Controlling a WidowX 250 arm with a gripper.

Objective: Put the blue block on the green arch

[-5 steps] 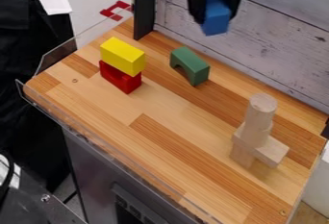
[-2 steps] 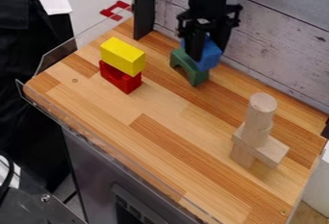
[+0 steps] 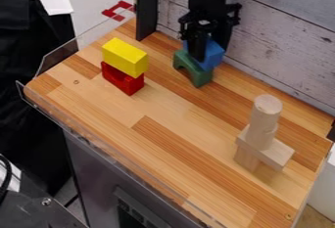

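The black gripper (image 3: 208,55) hangs down at the upper middle of the camera view, shut on the blue block (image 3: 210,57), one finger on each side of it. Directly below and partly behind the block is the green arch (image 3: 195,74), which stands on the wooden table with its opening facing the front left. The blue block overlaps the arch's upper right part in the view; whether the two touch I cannot tell.
A yellow block (image 3: 125,57) lies on a red arch (image 3: 122,79) to the left. Plain wooden blocks with a cylinder (image 3: 264,116) on top stand at the right. Behind the table (image 3: 163,139) rises a plank wall (image 3: 288,51), with a black post (image 3: 147,7) near the arm.
From high above the table, the gripper has come down with the blue block to the green arch. Over the last moment it has shifted slightly left.
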